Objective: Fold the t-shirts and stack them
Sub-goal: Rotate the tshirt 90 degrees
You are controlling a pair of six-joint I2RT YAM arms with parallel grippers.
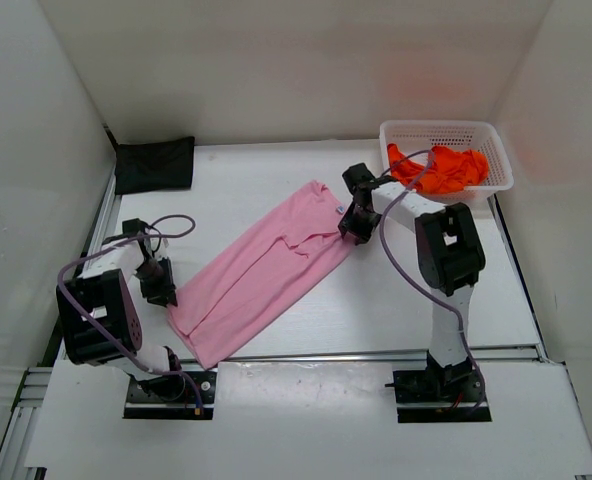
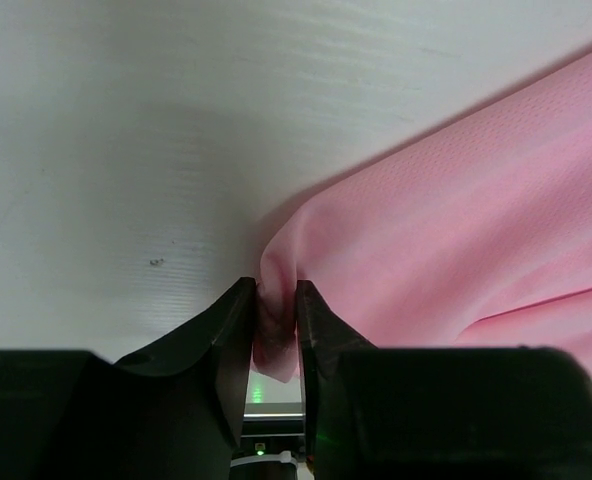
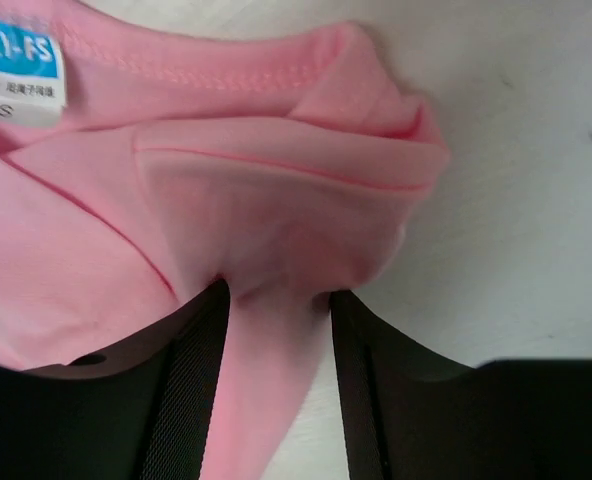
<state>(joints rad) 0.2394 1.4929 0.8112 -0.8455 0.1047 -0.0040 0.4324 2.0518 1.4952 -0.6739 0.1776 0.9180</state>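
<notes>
Left gripper (image 2: 276, 297): I saw it pinched tight on the pink t-shirt (image 1: 261, 275), near-left corner.
Right gripper (image 3: 276, 300): clamped on that shirt's collar end.
Spread: it lay diagonally across the table (image 1: 356, 310).
Others: orange-red t-shirt (image 1: 444, 170) in the basket (image 1: 446, 125), black t-shirt (image 1: 154, 164) far left.

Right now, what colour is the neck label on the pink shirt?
The label is blue over white; right wrist view.

The neck label (image 3: 18, 62) on the pink t-shirt (image 3: 276, 210) — blue band roughly "Y.1-FS"; below it, "S".
</notes>
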